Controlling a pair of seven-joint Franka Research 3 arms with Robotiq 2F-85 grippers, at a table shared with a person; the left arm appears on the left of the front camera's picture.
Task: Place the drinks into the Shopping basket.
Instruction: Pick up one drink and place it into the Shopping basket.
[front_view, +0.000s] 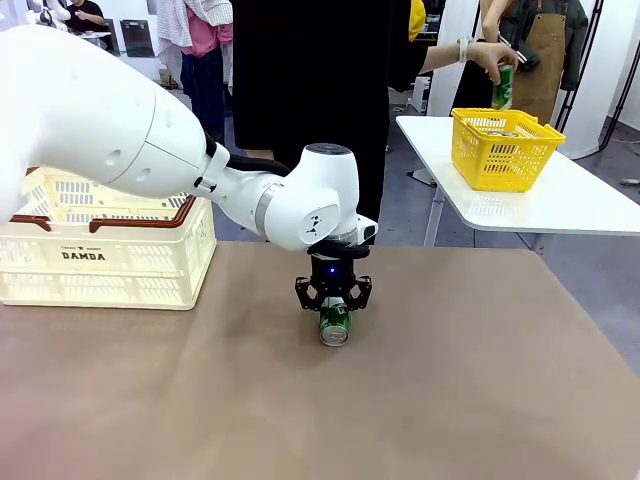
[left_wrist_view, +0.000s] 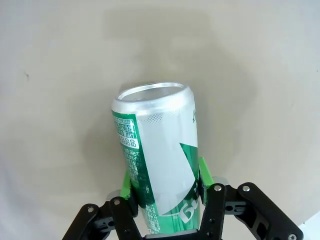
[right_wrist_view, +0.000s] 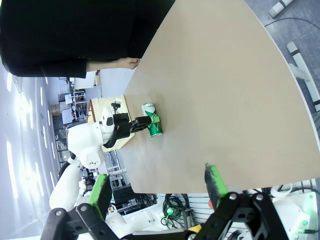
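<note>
The left gripper (front_view: 333, 300) is clamped on a slim green drink can with white lettering and a silver end (front_view: 334, 323). The can sits between the gripper's two green pads (left_wrist_view: 204, 174) and juts out sideways past the fingertips, with the brown tabletop (front_view: 450, 380) beneath. The cream-white slotted plastic Shopping basket with a dark brown rim (front_view: 110, 262) stands on the same tabletop, well apart from this gripper on the robot's left.

The left wrist view shows the grip up close: both pads press the can's sides near the end closest to the camera, and small print runs down one side. The front view shows the can lying on its side, its silver end turned toward the camera. The right wrist view shows the right gripper (right_wrist_view: 157, 187) with its jaws spread wide and nothing between them, well apart from the held can.

Far beyond the left gripper, on its right, a person's hand (front_view: 493, 58) holds a second green can (front_view: 503, 88) above a yellow mesh basket (front_view: 505, 150) on a white side table (front_view: 580, 200).

Whether the gripped can's far end touches the tabletop cannot be told. The white arm covers part of the Shopping basket.
</note>
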